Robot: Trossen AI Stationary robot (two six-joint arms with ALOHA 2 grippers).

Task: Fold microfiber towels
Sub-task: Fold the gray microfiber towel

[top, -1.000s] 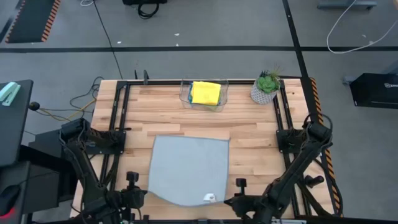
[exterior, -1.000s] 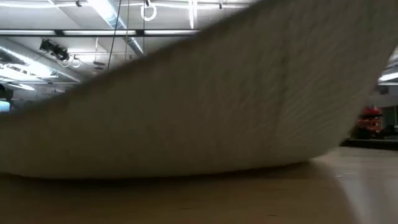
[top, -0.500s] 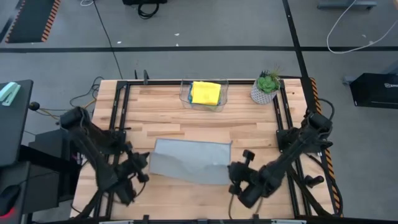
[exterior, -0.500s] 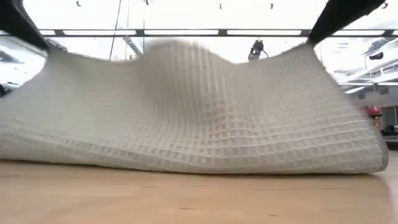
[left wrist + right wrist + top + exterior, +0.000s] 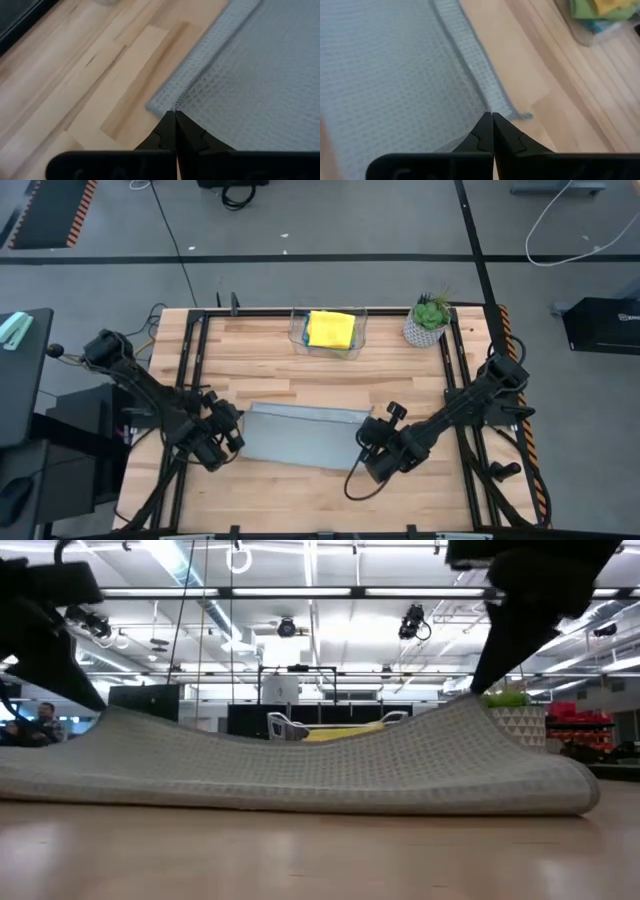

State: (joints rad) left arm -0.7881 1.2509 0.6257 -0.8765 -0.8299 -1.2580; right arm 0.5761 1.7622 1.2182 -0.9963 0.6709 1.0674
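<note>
Robotics lab; ceiling strip lights; workbench

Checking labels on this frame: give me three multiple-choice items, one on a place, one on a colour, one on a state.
1. Where is the clear bin?
A. at the table's far edge, beside the potted plant
B. at the near edge, between the arms
C. on the floor

2. What colour is the towel on top in the bin?
A. grey
B. yellow
C. red

3. How is the grey towel lying?
A. spread out flat in one layer
B. folded over, a corner in each pincer
C. rolled into a tube

Answers:
1 A, the high view shows the bin left of the plant.
2 B, the yellow towel tops the pile.
3 B, the left pincer and right pincer are each shut on a corner of the doubled cloth.
</note>
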